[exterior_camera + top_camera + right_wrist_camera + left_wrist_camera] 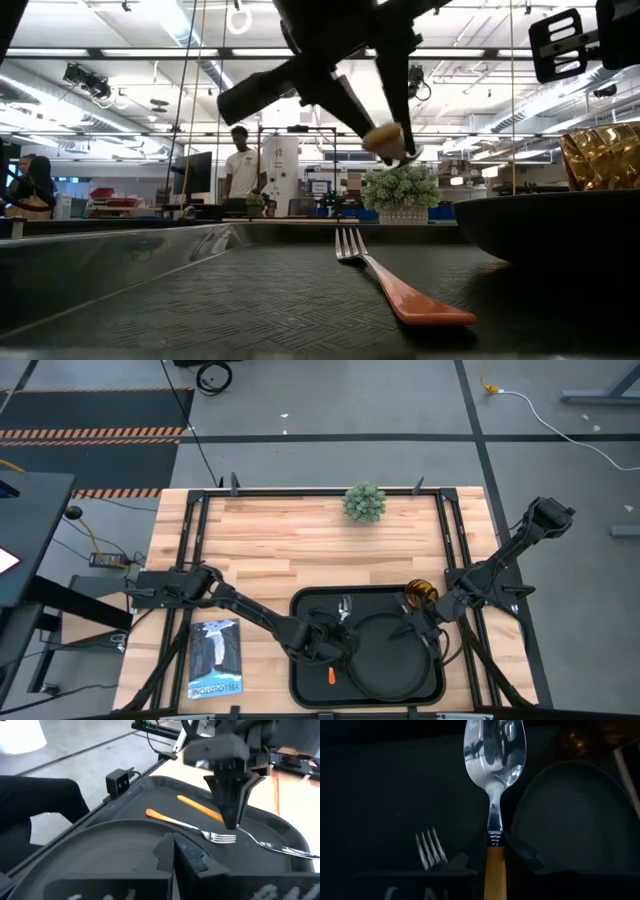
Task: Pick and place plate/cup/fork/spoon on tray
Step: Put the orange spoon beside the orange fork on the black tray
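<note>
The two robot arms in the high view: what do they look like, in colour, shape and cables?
Both arms are dark, almost black, built from slim straight links with thicker blocks at the joints. The left gripper has matte black angular fingers that taper to a narrow wedge. The right gripper looks equally black and blocky. No coloured markings show on either arm. Thin black cables on the arms can be made out.

On the wooden surface [300, 545] there is one tray [303, 660], one plate [385, 650], one cup [420, 594], one fork [187, 824], one spoon [493, 765], one small green plant [365, 502], one printed booklet [216, 658], and two arms, each with one gripper.
</note>
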Motion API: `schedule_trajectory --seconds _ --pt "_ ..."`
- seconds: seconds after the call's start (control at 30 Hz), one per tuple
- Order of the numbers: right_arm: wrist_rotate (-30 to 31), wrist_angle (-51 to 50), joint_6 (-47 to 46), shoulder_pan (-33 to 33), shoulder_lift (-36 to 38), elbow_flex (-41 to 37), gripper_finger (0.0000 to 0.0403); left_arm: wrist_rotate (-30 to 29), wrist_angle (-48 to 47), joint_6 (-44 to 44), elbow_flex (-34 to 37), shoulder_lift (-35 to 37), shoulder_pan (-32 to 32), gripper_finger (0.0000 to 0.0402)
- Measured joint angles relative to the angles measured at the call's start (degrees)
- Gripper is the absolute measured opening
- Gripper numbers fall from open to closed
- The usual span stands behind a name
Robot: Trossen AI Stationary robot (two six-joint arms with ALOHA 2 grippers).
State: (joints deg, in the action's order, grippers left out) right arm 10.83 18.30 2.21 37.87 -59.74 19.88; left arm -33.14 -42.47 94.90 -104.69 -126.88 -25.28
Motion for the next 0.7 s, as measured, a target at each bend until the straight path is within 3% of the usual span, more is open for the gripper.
schedule_trajectory --seconds 0.23,0.7 --pt "-0.04 -0.27 0.58 0.01 -0.16 0.00 0.0009 9.85 -4.21 6.12 -0.04 0.30 -0.69 0.0055" --pt "-0.04 0.04 0.93 0.00 -0.16 -1.43 0.0009 12.13 -13.08 16.96 -0.02 0.30 -3.22 0.0055"
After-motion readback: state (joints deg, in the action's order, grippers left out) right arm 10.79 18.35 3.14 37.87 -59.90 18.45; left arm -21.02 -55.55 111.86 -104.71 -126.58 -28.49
